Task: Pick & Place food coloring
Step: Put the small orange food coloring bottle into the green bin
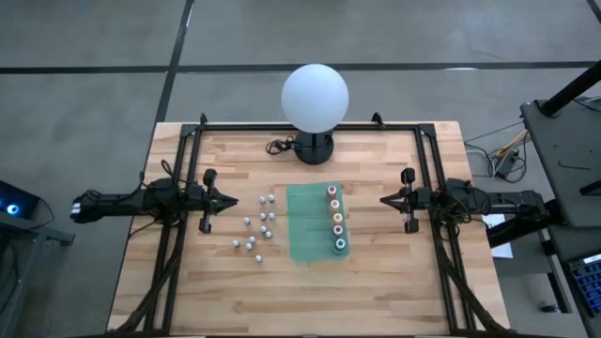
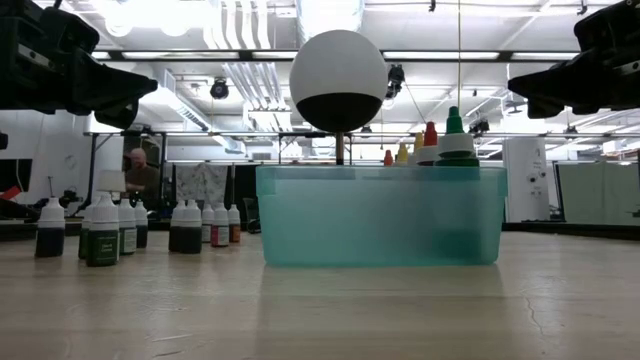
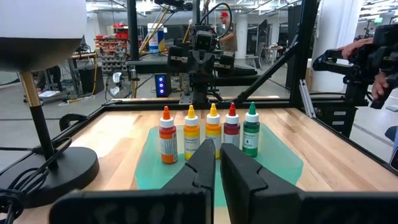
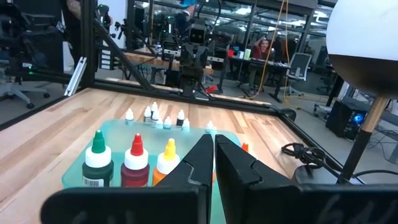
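Five food coloring bottles with coloured tops (image 1: pixel 335 220) stand in a row on a green see-through tray (image 1: pixel 305 221) at the table's middle; the left wrist view shows them (image 3: pixel 213 129) upright. Several smaller white-topped bottles (image 1: pixel 255 225) stand loose on the wood to the tray's left, also seen in the low view (image 2: pixel 120 228). My left gripper (image 1: pixel 233 200) is shut and level at the table's left, pointing at the bottles from a distance. My right gripper (image 1: pixel 383 199) is shut and level at the table's right, facing the tray. Neither touches anything.
A lamp with a big white globe (image 1: pixel 315 92) stands on a black base (image 1: pixel 313 147) behind the tray, its cord (image 1: pixel 278 145) lying beside it. Black frame rails (image 1: pixel 178 188) run along the table's sides. Bare wood (image 1: pixel 300 291) lies toward the near edge.
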`<action>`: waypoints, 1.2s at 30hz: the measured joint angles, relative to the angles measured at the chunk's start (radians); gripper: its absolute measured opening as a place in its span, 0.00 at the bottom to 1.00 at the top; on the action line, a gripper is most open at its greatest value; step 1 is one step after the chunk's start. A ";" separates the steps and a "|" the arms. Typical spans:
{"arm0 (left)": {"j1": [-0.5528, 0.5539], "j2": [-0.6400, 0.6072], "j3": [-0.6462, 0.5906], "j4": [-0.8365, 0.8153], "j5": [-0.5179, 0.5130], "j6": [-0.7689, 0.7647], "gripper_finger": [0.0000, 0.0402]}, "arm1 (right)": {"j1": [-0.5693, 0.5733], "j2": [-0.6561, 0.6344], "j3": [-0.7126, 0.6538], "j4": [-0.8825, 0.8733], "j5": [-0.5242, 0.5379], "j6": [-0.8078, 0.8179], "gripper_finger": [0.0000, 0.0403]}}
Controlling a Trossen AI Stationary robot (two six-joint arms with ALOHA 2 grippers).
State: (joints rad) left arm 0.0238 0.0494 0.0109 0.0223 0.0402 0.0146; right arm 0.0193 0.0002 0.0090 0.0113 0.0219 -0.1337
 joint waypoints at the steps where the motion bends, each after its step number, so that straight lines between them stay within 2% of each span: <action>1: 0.000 0.000 0.000 0.000 0.000 0.000 0.00 | 0.000 0.001 0.000 0.000 0.000 0.001 0.02; 36: 0.000 0.000 0.000 0.000 0.000 0.000 0.00 | 0.000 0.022 0.000 0.000 -0.002 -0.001 0.02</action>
State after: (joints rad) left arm 0.0236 0.0494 0.0109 0.0221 0.0402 0.0145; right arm 0.0193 0.0223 0.0093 0.0116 0.0196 -0.1343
